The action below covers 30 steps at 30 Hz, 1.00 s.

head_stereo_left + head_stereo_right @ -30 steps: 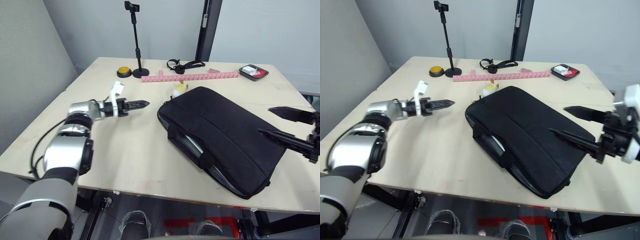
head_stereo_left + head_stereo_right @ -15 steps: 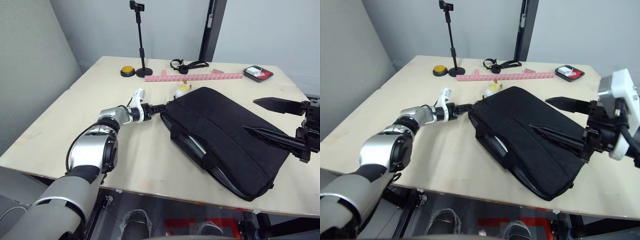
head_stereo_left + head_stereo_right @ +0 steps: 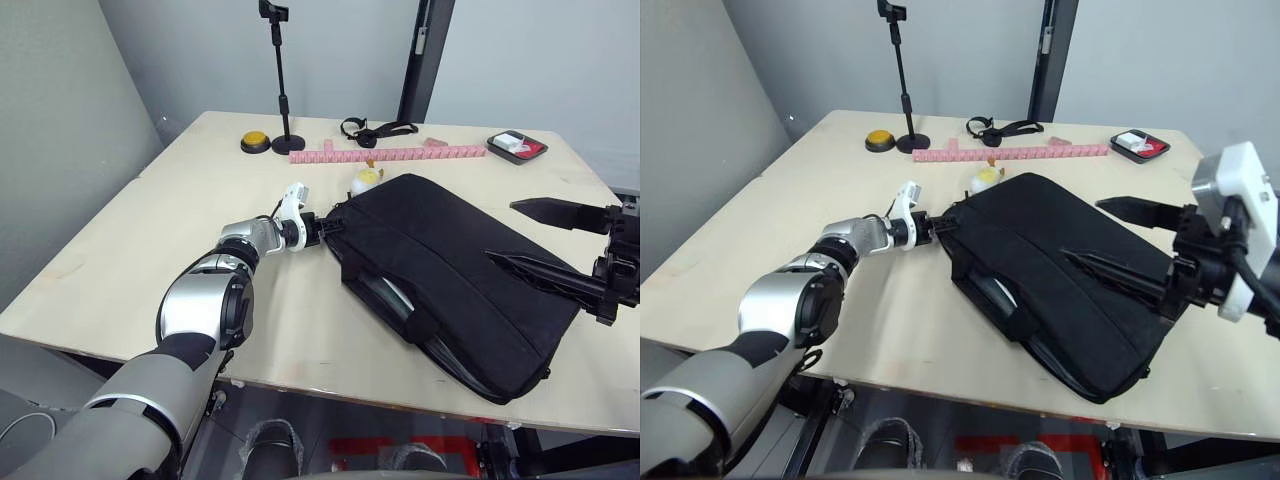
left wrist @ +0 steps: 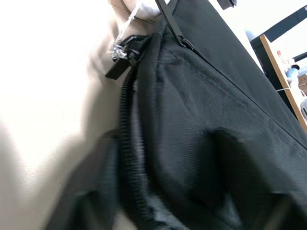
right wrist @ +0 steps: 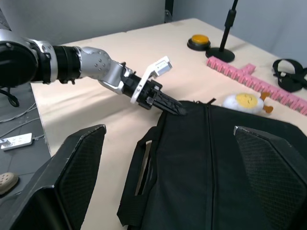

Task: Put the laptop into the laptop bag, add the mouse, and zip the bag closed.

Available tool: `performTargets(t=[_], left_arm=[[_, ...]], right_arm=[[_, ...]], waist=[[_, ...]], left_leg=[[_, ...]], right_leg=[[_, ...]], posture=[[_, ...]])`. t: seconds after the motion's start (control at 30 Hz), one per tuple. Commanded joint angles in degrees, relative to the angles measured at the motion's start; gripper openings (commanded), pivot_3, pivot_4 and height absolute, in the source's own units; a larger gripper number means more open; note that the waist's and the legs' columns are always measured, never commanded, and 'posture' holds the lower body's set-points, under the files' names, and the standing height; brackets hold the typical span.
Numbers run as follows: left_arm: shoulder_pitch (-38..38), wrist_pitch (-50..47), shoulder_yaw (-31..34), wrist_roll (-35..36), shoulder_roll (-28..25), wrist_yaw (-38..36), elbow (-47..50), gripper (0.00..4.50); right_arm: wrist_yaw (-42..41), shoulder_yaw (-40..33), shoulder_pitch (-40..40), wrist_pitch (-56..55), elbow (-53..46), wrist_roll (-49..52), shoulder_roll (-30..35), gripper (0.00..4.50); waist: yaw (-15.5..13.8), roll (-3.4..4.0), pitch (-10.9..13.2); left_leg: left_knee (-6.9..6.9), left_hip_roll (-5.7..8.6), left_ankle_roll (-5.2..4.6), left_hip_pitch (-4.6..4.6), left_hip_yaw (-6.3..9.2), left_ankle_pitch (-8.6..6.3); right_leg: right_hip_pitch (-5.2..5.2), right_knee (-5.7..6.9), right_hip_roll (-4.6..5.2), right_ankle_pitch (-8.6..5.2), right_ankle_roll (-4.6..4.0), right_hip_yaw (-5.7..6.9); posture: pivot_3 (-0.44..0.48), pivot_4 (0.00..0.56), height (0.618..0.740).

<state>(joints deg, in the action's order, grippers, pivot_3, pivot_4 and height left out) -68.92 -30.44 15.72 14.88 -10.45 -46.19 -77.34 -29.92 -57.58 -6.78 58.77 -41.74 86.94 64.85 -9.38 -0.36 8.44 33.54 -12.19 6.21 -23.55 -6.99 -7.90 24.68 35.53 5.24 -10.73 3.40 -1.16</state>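
Observation:
The black laptop bag (image 3: 450, 270) lies slantwise on the table, right of centre. Its long side zipper gapes, and the silver-grey edge of the laptop (image 3: 388, 292) shows inside. My left gripper (image 3: 325, 224) reaches out to the bag's left corner, closing on the bag's zippered edge (image 4: 129, 124). The zipper pull (image 4: 117, 69) lies just ahead of it. My right gripper (image 3: 500, 230) hovers open above the bag's right half with nothing between its fingers (image 5: 76, 163). The mouse is out of view.
A white and yellow soft toy (image 3: 363, 180) lies against the bag's far corner. At the back stand a black phone stand (image 3: 283, 100), a yellow button (image 3: 254, 142), a pink strip (image 3: 385, 153), a black strap (image 3: 372, 129) and a small tray (image 3: 517, 146).
My left arm has moved a short way down and over to the bag's corner and its fingers are closing in on the edge. The right gripper stays open over the bag.

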Motion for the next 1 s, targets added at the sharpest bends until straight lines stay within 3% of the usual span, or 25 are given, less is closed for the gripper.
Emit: performTargets(t=[0.03, 0.13, 0.17, 0.43, 0.6, 0.77, 1.0], left_arm=[[-1.1, -0.6, 0.2, -0.8, -0.7, -2.4, 0.6, 1.18], [-0.8, 0.7, -0.8, -2.2, -1.3, -1.2, 0.8, 0.15], [-0.8, 1.0, -0.8, -2.4, -1.3, -0.8, 0.9, 0.01], [0.0, 3.0, -7.3, -6.8, -3.8, -13.1, 4.7, 0.01], [0.8, 0.5, -7.0, -4.7, -4.4, -17.0, 8.1, 0.01], [3.2, -2.4, -7.1, -3.5, -5.1, -19.2, 13.3, 0.01], [7.6, -7.5, -7.3, -1.4, -6.5, -19.3, 21.9, 0.01]], right_arm=[[-1.5, -2.4, -4.3, -0.1, 1.2, -3.9, -3.0, 4.5], [-4.2, -2.4, -8.8, 0.0, 3.5, -7.2, -5.4, 4.5], [-5.5, -2.4, -10.4, -0.1, 4.5, -8.5, -6.2, 4.5], [-16.5, 0.7, -23.8, 4.5, 18.5, -15.3, -9.0, 4.5], [-18.5, 8.2, -24.4, 3.4, 25.2, -20.0, -13.2, 4.5], [-17.7, 15.3, -23.2, 2.6, 26.0, -23.6, -16.7, 4.5], [-20.8, 15.9, -26.2, 1.1, 28.2, -27.5, -17.7, 4.5]], waist=[[-0.1, 0.0, 0.0], [0.0, 0.0, 0.0], [0.1, 0.01, 0.0], [0.7, 0.02, 0.0], [0.7, 0.06, 0.0], [0.7, 0.1, 0.0], [0.8, 0.11, 0.0]], left_leg=[[0.01, 0.0, -0.02, -0.09, 0.05, 0.0], [0.0, 0.07, -0.1, -0.34, 0.11, -0.02], [0.01, 0.07, -0.12, -0.36, 0.12, -0.04], [-0.12, 0.05, -0.08, -0.37, 0.14, -0.06], [-0.25, 0.03, -0.06, -0.39, 0.14, -0.06], [-0.27, 0.05, -0.08, -0.46, 0.16, -0.05], [-0.23, 0.02, -0.08, -0.4, 0.16, -0.05]], right_leg=[[0.01, -0.05, 0.01, 0.0, 0.0, 0.03], [0.12, -0.17, 0.05, 0.02, -0.01, 0.21], [0.13, -0.2, 0.05, 0.02, -0.01, 0.24], [0.12, -0.35, 0.09, 0.01, 0.01, 0.29], [0.13, -0.45, 0.08, 0.01, 0.01, 0.37], [0.17, -0.46, 0.08, 0.02, 0.0, 0.41], [0.12, -0.43, 0.09, 0.02, -0.02, 0.4]], posture=[[0.0, 0.15, 0.739], [0.0, 0.15, 0.739], [0.0, 0.15, 0.739], [0.0, 0.15, 0.739], [0.0, 0.15, 0.739], [0.0, 0.15, 0.739], [0.0, 0.15, 0.739]])
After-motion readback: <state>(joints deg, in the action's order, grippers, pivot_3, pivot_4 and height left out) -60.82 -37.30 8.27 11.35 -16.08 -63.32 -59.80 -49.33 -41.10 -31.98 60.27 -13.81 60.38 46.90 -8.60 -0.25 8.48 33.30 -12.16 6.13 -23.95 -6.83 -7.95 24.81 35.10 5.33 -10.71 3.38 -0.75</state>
